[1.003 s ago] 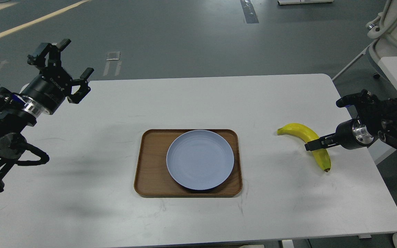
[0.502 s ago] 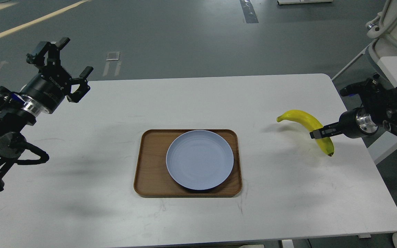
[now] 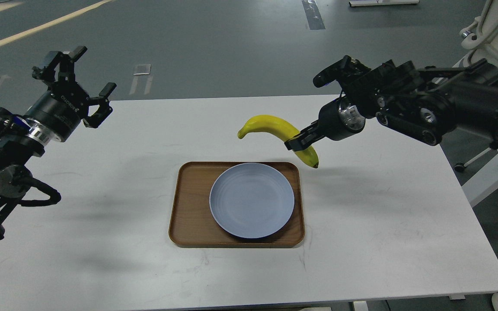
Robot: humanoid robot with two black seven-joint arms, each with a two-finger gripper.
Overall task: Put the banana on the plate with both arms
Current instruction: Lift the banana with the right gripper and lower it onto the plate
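your right gripper (image 3: 296, 143) was clamped around the banana (image 3: 275, 129), pinching it past the middle, toward the dark-tipped end, and it held the fruit in the air with its shadow on the white table (image 3: 404, 216). the banana arched with its greenish stem out at 9 o'clock from the grip and its dark tip hanging at 5 o'clock. it hovered at the 12 to 1 o'clock side of the plate (image 3: 252, 201), apart from it and over the tray's far rim. the blue-grey plate sat on the brown tray (image 3: 188, 216), toward its right side. your left gripper (image 3: 80, 82) waited well off at 10 o'clock from the plate, fingers spread and holding nothing.
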